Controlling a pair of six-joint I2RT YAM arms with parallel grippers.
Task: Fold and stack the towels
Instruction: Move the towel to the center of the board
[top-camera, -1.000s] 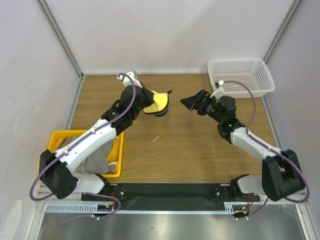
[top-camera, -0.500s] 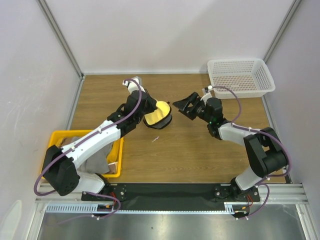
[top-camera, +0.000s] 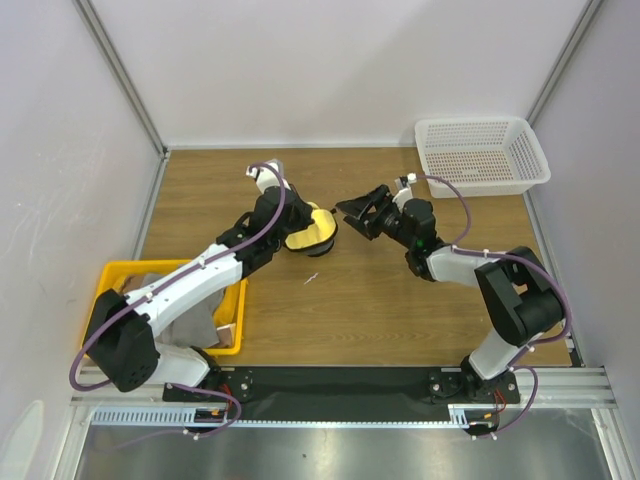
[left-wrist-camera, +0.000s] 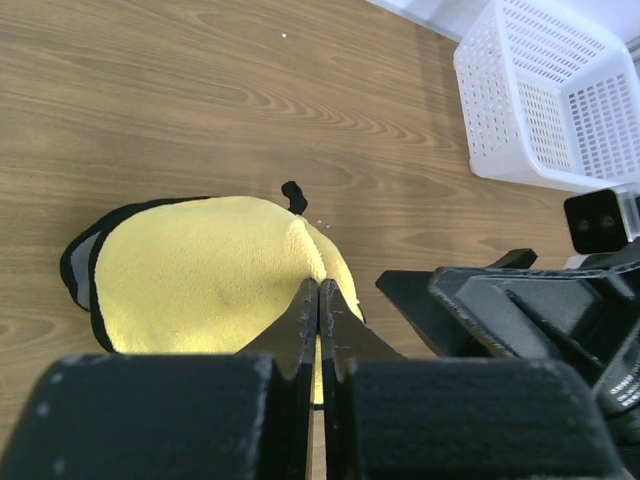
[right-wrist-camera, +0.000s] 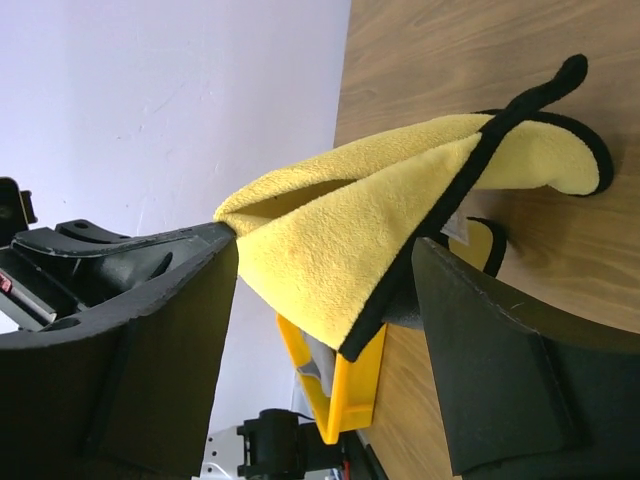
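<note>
A plain yellow towel (top-camera: 314, 231) with black trim hangs bunched from my left gripper (top-camera: 298, 228), which is shut on a fold of it (left-wrist-camera: 200, 265) well above the table. My left gripper (left-wrist-camera: 320, 288) shows its jaws pressed together on the cloth. My right gripper (top-camera: 349, 209) is open right beside the towel. In the right wrist view a hanging corner of the towel (right-wrist-camera: 350, 250) lies between its spread fingers (right-wrist-camera: 500, 370), which do not touch it. A grey towel (top-camera: 190, 318) lies in the yellow tray. I cannot make out the bear towel.
The yellow plastic tray (top-camera: 110, 272) sits at the front left beside the left arm. The white mesh basket (top-camera: 482, 152) stands at the back right and also shows in the left wrist view (left-wrist-camera: 545, 100). The wooden table (top-camera: 380, 310) is fenced by walls.
My right gripper has moved left, from mid-table up to the towel, its open fingers now straddling the hanging corner. My left gripper has carried the towel slightly nearer and lower.
</note>
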